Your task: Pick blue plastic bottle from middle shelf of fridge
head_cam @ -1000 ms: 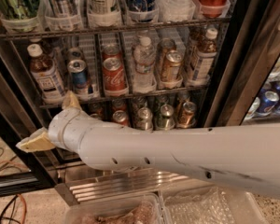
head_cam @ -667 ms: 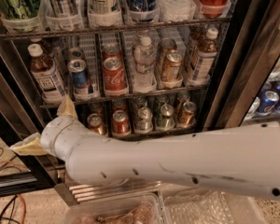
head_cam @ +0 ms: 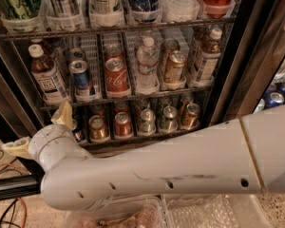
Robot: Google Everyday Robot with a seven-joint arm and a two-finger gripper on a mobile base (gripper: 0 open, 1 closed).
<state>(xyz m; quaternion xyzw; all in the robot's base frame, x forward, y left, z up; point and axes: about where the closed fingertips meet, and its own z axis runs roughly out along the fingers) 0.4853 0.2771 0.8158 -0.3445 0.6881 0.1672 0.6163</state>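
Note:
The fridge [head_cam: 256,65] stands open. Its middle shelf [head_cam: 133,97] holds two small blue plastic bottles of brown liquid with white caps: one at the far left [head_cam: 45,75] and one at the far right [head_cam: 206,56]. Between them stand a blue soda can [head_cam: 80,79], a red cola can [head_cam: 116,75], a clear water bottle [head_cam: 147,63] and a gold can [head_cam: 175,66]. My gripper [head_cam: 40,131] is open and empty, with beige fingers [head_cam: 63,115] spread. It hangs below the shelf's left end, just under the left bottle. My white forearm [head_cam: 171,170] crosses the lower part of the view.
The top rack [head_cam: 118,28] carries tall bottles and cans. The lower rack holds short cans [head_cam: 146,121]. Clear plastic bins [head_cam: 213,213] lie at the bottom. Cables [head_cam: 9,208] run over the floor at the left. Blue cans [head_cam: 275,99] show behind glass at the right.
My forearm has swung lower and nearer the camera and now covers more of the fridge base. The gripper has stayed open at about the same spot, below the shelf's left end.

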